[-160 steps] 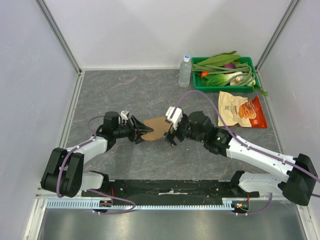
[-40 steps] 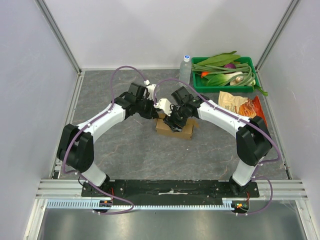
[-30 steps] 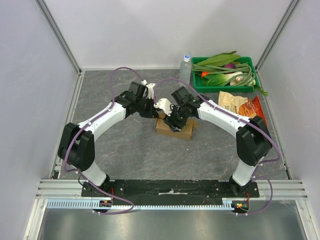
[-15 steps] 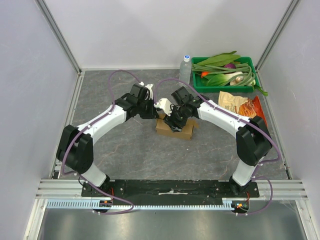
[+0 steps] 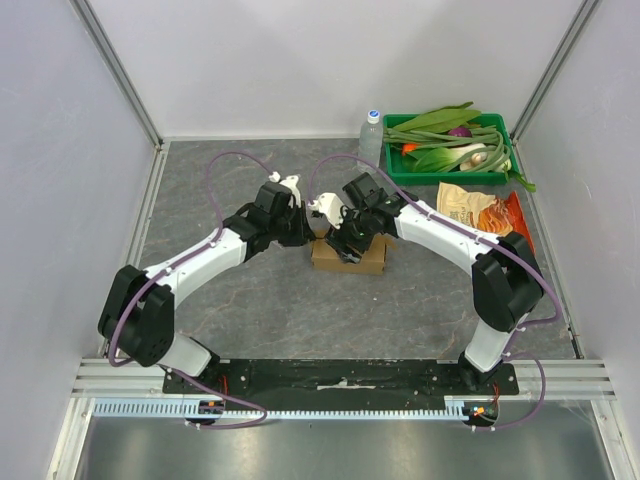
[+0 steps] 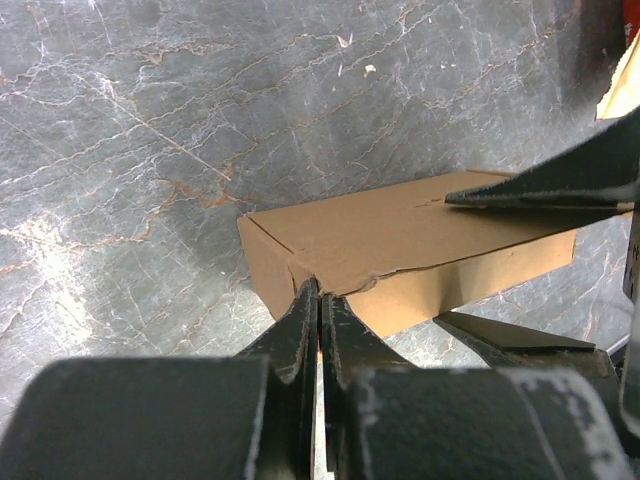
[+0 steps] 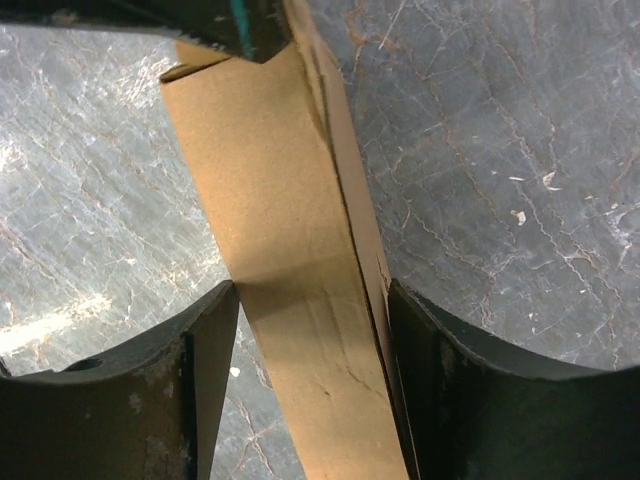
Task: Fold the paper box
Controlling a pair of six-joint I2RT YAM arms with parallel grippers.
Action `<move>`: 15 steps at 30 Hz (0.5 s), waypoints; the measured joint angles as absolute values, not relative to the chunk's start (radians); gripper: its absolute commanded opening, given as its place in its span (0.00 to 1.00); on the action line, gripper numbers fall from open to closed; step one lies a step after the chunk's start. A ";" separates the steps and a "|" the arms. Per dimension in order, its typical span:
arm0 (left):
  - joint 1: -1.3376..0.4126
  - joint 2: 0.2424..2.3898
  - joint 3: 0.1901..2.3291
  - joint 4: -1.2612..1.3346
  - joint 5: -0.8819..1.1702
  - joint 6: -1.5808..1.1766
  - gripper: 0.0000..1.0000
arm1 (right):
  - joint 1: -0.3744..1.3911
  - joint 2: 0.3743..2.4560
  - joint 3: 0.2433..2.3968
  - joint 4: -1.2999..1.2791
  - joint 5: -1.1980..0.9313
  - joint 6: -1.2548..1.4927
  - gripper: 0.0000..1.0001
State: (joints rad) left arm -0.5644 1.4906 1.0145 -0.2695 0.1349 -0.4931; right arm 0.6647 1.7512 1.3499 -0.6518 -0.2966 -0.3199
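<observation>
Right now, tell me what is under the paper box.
The paper box rests on the grey marbled table, which shows around its sides. The patch directly beneath it is covered by the cardboard, so nothing there can be seen.

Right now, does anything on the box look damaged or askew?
Slightly. On the box, the top flap's edge is wrinkled and not flush, right at the tips of the shut left gripper. The right gripper straddles the box; I can't tell whether it grips. Nothing else stands out.
</observation>
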 measured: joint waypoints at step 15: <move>-0.572 1.454 0.983 -0.270 0.115 -0.572 0.24 | 0.664 1.718 1.287 -0.566 -0.280 -0.262 0.70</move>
